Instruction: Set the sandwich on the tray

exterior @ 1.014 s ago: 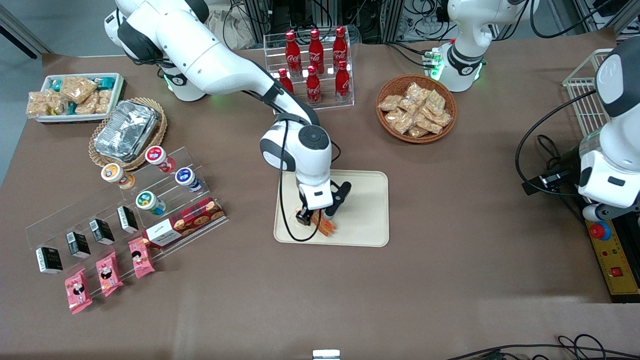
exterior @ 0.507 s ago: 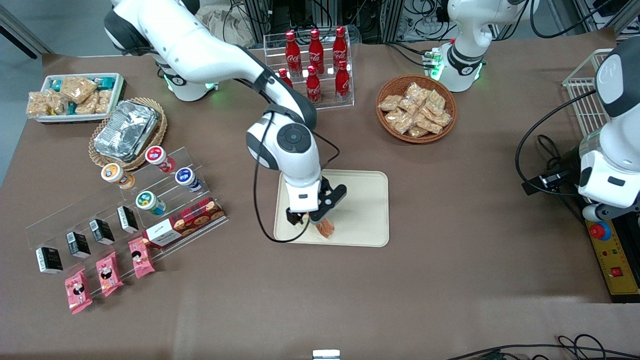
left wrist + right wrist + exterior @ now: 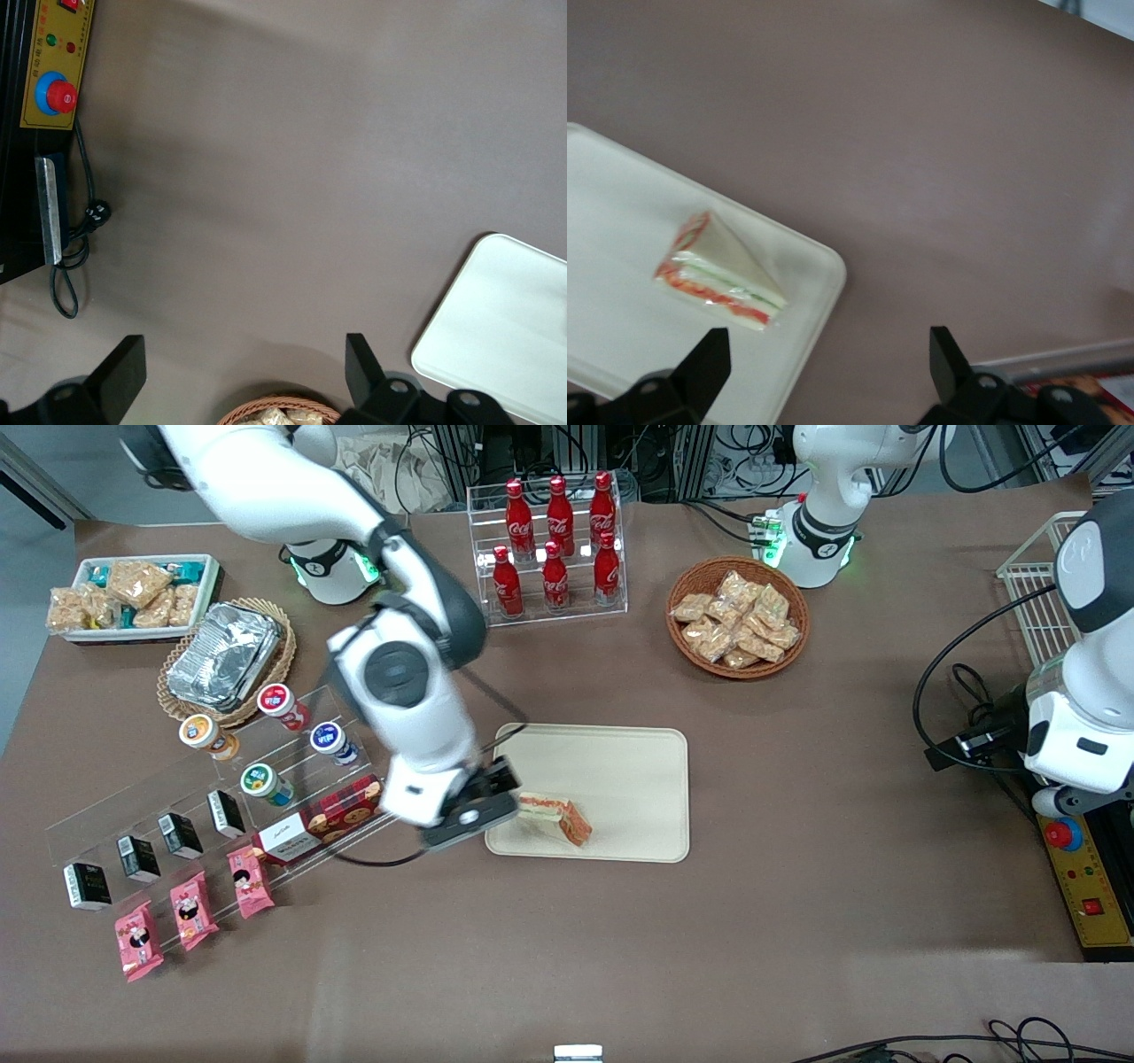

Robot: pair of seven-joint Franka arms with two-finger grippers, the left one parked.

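The sandwich, a wrapped wedge of white bread with red and green filling, lies flat on the cream-beige tray, near the tray's corner closest to the front camera on the working arm's side. My gripper hangs open and holds nothing. It is raised above the tray's edge, beside the sandwich and apart from it, toward the working arm's end of the table.
Clear tiered racks with round cups, small black cartons, a red cookie box and pink packets stand close beside the gripper. A cola bottle rack, a snack basket, a foil container and a white snack bin stand farther from the front camera.
The gripper let go of the sandwich, which now lies on the tray. The arm then rose and swung away toward the working arm's end, off the tray's middle.
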